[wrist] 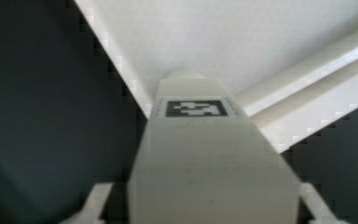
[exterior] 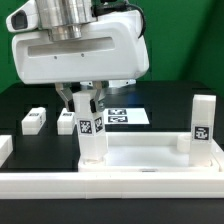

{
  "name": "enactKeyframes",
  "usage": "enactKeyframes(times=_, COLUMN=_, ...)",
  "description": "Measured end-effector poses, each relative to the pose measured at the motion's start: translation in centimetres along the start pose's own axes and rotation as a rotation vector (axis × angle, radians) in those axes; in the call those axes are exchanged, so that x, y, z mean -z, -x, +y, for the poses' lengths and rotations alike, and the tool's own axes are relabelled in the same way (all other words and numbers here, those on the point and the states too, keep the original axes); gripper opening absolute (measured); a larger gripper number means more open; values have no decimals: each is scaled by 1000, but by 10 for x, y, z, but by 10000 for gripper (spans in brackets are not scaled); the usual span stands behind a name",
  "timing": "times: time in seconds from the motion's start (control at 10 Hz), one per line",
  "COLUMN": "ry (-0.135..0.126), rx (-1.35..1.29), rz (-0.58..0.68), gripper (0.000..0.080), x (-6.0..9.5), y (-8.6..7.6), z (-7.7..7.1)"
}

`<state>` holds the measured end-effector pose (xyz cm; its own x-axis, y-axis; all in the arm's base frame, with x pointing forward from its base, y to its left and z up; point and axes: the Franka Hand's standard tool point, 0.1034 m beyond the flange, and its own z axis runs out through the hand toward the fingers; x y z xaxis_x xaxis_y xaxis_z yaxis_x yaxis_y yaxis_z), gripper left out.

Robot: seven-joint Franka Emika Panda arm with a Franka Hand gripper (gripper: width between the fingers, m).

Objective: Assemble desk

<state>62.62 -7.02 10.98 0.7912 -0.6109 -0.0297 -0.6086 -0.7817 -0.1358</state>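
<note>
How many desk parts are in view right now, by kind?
Legs: 4. One leg upright in the claw, one upright at the exterior view's right, two lying flat
Top: 1
Total: 5

The worktop (exterior: 45, 152) is a flat black surface. Nearest the camera, the white top (exterior: 150, 162) lies flat on it with its raised rim upward. Farther back, toward the exterior view's left, a leg (exterior: 32, 121) lies on its side. A second leg (exterior: 66, 122) lies just beside it, not touching. Toward the exterior view's right of these, the marker board (exterior: 128, 116) lies flat. A white rail (exterior: 4, 148) rests at the exterior view's left edge.
</note>
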Motion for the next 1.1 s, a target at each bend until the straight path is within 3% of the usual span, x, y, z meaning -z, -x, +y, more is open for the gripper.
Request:
enactKeyframes(times=0.3, ry=5, rx=-466, rz=3, gripper=288, x=-1, y=7, z=-13)
enactKeyframes(times=0.4, ry=-23, rx=-700, rz=0, gripper=288, x=-2, y=5, z=-14)
enactKeyframes(times=0.6, ry=-116, rx=-1015, rz=-13, gripper=289, x=-3, y=2, z=-10)
enactKeyframes(times=0.7, ry=-116, rx=-1042, rz=-11, gripper=289, x=-3, y=2, z=-10)
enactKeyframes(times=0.8, ry=-116, rx=-1042, rz=-11, gripper=348, x=-3, y=2, z=-10)
enactKeyframes(times=0.9, ry=-114, rx=-1002, rz=-9, gripper=486, x=-4, y=2, z=-10)
enactKeyframes(times=1.0, ry=-107, rx=-910, rz=-1, gripper=486, x=-4, y=3, z=-11)
enactKeyframes(times=1.1, ry=-101, rx=-708, rz=16, gripper=614, x=-5, y=5, z=-19)
